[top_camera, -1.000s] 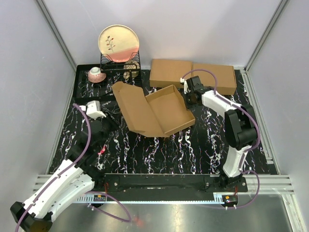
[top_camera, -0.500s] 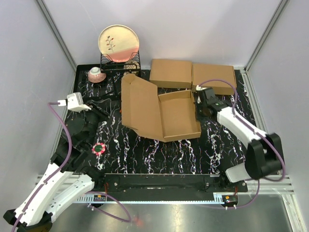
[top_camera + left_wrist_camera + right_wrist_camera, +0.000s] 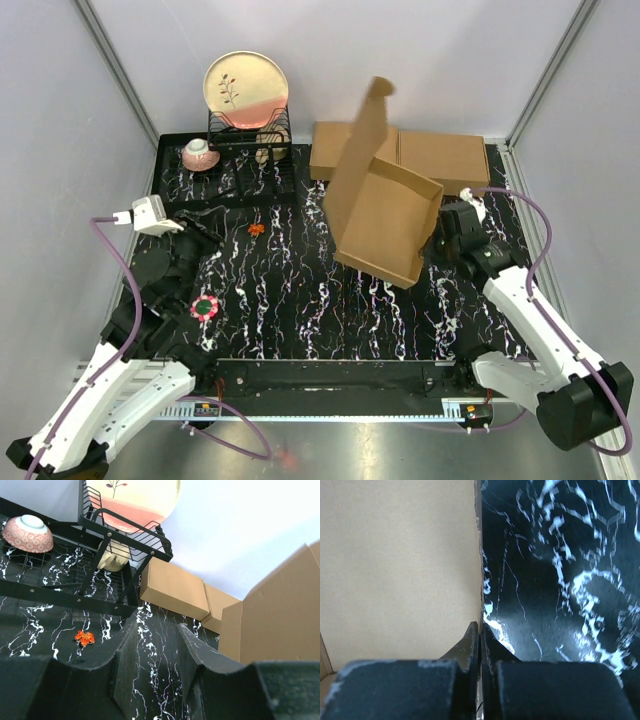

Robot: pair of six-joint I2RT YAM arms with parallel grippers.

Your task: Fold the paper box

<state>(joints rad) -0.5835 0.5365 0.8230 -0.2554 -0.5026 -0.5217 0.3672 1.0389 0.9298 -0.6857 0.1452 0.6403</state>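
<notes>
Right wrist view crops the paper box (image 3: 395,555) to one wall — right pincer (image 3: 480,626) pinching its edge.

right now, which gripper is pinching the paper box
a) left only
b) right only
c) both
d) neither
B: the right gripper is closed on a side edge of the tilted-up paper box, while the left gripper is open and well apart from it.
</notes>
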